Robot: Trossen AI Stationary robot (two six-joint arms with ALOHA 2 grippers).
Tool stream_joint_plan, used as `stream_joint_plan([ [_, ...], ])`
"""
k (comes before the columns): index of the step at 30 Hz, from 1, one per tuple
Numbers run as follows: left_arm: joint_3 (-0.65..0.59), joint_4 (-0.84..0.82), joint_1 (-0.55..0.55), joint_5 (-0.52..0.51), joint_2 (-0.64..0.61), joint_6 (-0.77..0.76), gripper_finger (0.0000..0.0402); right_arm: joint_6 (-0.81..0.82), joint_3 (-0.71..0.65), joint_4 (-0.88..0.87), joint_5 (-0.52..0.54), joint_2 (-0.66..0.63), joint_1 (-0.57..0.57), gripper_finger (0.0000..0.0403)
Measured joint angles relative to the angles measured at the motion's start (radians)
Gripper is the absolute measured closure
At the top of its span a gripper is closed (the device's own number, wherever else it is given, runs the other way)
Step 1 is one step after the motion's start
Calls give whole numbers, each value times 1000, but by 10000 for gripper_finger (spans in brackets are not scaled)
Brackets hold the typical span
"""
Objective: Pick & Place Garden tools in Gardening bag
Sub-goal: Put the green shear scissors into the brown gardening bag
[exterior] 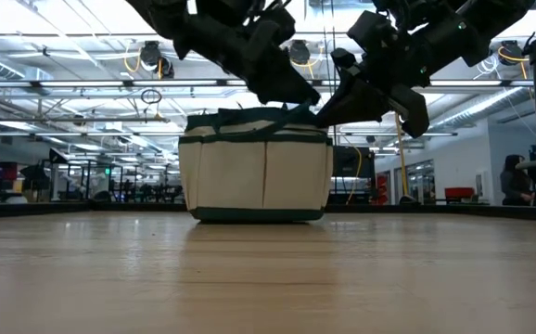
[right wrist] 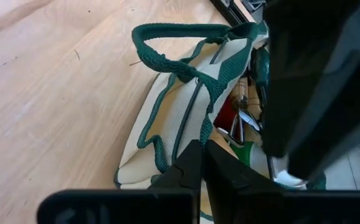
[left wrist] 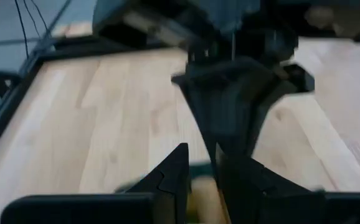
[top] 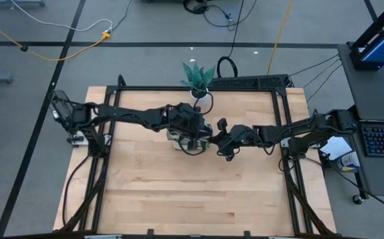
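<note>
Gardening bag (exterior: pixel 256 165): it stands upright on the worktop (top: pixel 192 192), just in front of the potted plant (top: pixel 198 78), mouth up so tools can drop straight in.

Bag contents (right wrist: pixel 242 127): the right wrist view looks into the open mouth and finds something red, a glint of metal and a patch of green already inside; which tools they are cannot be told apart.

Left claw (left wrist: pixel 202 171): it hangs right over the bag's mouth, fingers clenched close with only a sliver between them and nothing seen in them; it sits there, on this reading, because a drop into the bag is the business in hand.

Right claw (right wrist: pixel 200 163): it is at the bag's side away from the left arm, beside the green handle loop (right wrist: pixel 167 34), fingers pressed together on the bag's green-trimmed rim, placed as if to steady or tidy it.

Worktop around the bag: no loose tools show on it in the high or low view.

Stage: judging by that, the packing looks close to finished.

Risk: two arms crowd one small bag, so a nudge could tip it.
</note>
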Motion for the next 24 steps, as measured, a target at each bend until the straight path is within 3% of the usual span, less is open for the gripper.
stream_joint_plan([
  [5,0,60,-3,0,49,70,314,-3,0,1,0,0,0,402],
  [9,2,30,-11,-3,80,213,314,-3,0,-8,-3,1,1,402],
  [12,3,-12,-21,-72,85,280,314,-3,-1,-15,0,1,1,402],
  [15,4,-59,-29,-138,79,283,314,-3,-1,-19,6,1,-1,403],
  [24,0,-166,-27,-159,13,230,314,6,0,-23,20,0,0,403],
])
